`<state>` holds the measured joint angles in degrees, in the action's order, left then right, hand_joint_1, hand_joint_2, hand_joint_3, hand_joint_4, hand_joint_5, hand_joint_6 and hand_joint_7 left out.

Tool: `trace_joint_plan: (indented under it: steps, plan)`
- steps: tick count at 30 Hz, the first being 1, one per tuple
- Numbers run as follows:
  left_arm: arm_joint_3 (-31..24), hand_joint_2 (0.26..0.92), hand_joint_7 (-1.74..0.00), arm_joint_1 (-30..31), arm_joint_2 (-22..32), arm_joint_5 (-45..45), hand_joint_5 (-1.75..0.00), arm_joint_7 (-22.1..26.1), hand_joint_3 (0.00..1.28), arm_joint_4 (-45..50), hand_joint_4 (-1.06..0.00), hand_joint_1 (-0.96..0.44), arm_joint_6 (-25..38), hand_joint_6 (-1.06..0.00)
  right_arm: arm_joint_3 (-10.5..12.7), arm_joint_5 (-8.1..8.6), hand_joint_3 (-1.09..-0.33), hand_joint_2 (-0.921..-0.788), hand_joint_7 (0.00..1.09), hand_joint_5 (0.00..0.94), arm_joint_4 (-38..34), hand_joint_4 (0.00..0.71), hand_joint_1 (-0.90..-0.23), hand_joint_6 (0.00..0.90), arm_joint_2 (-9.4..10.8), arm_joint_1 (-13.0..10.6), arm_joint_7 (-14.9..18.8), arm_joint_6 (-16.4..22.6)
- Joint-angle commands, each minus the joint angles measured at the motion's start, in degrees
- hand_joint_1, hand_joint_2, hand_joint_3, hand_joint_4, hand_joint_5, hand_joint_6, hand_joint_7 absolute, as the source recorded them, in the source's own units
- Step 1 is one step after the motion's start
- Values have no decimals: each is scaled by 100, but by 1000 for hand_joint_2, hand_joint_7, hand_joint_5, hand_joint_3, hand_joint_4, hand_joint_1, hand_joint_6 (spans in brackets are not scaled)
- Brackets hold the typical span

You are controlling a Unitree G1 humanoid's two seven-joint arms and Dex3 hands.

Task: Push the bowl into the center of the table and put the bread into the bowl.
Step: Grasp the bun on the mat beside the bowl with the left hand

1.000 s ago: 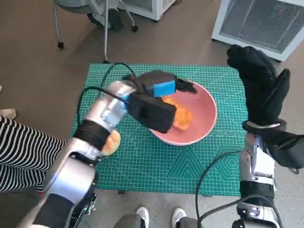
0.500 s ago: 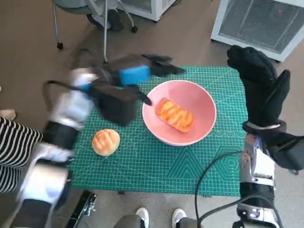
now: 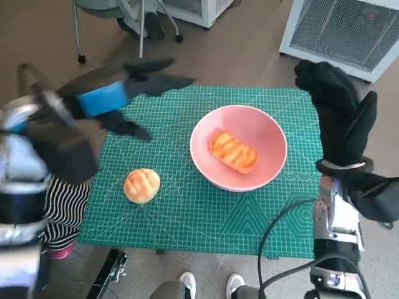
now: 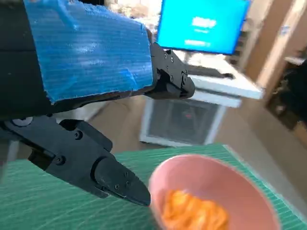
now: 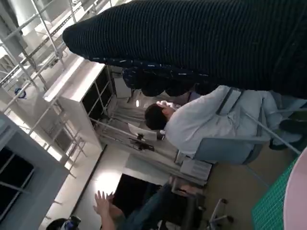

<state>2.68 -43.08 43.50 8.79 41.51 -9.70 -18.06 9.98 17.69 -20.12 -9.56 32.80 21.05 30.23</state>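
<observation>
Bowl (image 3: 240,156) mid-surface, long loaf (image 3: 233,151) inside; round bun (image 3: 141,185) on green mat (image 3: 187,212) (well apart). Left hand (image 3: 118,93) spread, empty, raised; right hand (image 3: 340,118) upright, fingers straight, empty.

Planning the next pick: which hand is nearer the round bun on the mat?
Left. The left hand hovers open just beyond the round bun; the right hand is raised past the bowl.
</observation>
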Motion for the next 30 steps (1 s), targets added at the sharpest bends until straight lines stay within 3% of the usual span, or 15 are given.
trace_joint_plan:
  steps: [1,14,30]
  plan:
    - [-162,763,-34,392,351,-51,-2,166,1,400,-98,-373,125,-333,-18,21,-663,-921,343,1,-25,160,-715,89,40,-91,38,-128]
    - [-146,721,-28,1115,710,-181,-7,590,2,376,-126,-264,-60,-338,3,108,-659,-921,345,0,44,160,-722,91,70,-106,120,-265]
    - [287,728,-10,1478,591,139,0,743,4,186,-122,-242,-74,-334,58,152,-643,-921,349,0,117,159,-737,96,56,-146,191,-407]
